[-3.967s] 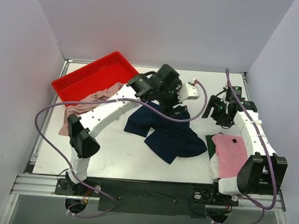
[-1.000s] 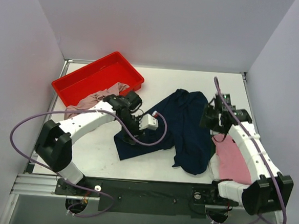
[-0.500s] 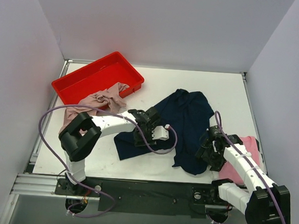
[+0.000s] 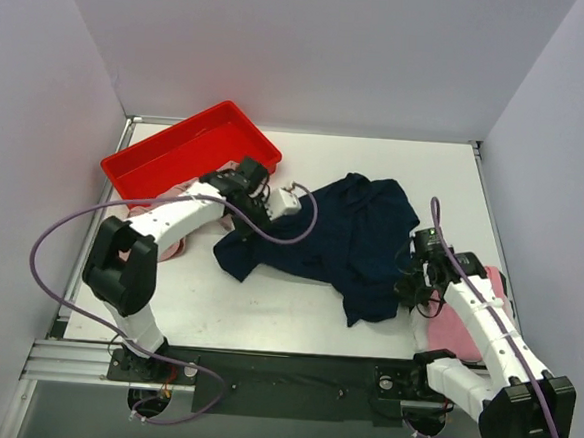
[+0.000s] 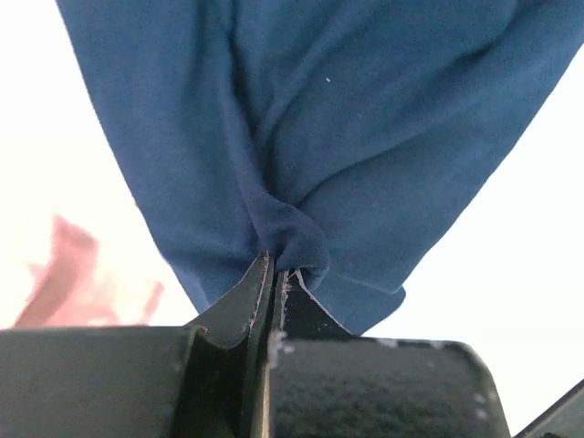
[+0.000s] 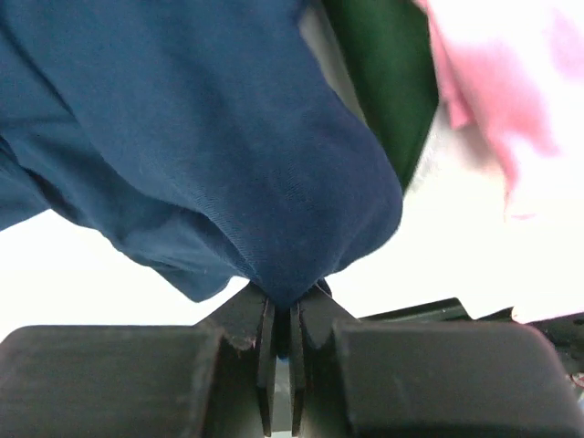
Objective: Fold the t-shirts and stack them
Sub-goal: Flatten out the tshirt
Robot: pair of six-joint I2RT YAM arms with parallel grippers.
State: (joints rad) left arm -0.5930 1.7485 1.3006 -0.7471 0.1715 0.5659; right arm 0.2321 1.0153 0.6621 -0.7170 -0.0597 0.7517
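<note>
The dark navy t-shirt (image 4: 356,234) lies crumpled across the middle of the table. My left gripper (image 4: 250,214) is shut on a bunched fold at its left edge; the left wrist view shows the pinched fold at the left gripper (image 5: 274,272), with the navy t-shirt (image 5: 347,137) hanging beyond. My right gripper (image 4: 414,284) is shut on the shirt's right lower corner, pinched in the right gripper (image 6: 283,308) below the navy t-shirt (image 6: 228,137). The bright pink t-shirt (image 4: 461,316) lies flat under my right arm. The beige-pink t-shirt (image 4: 173,247) is mostly hidden by my left arm.
A red tray (image 4: 166,155) stands at the back left, next to the beige-pink shirt. A dark green sheet (image 6: 388,82) lies beside the pink t-shirt (image 6: 493,91). White walls close in three sides of the table.
Both grippers have shut on the navy shirt. The left one has moved left and toward me with the shirt's edge; the right one has shifted toward me at the shirt's right corner.
</note>
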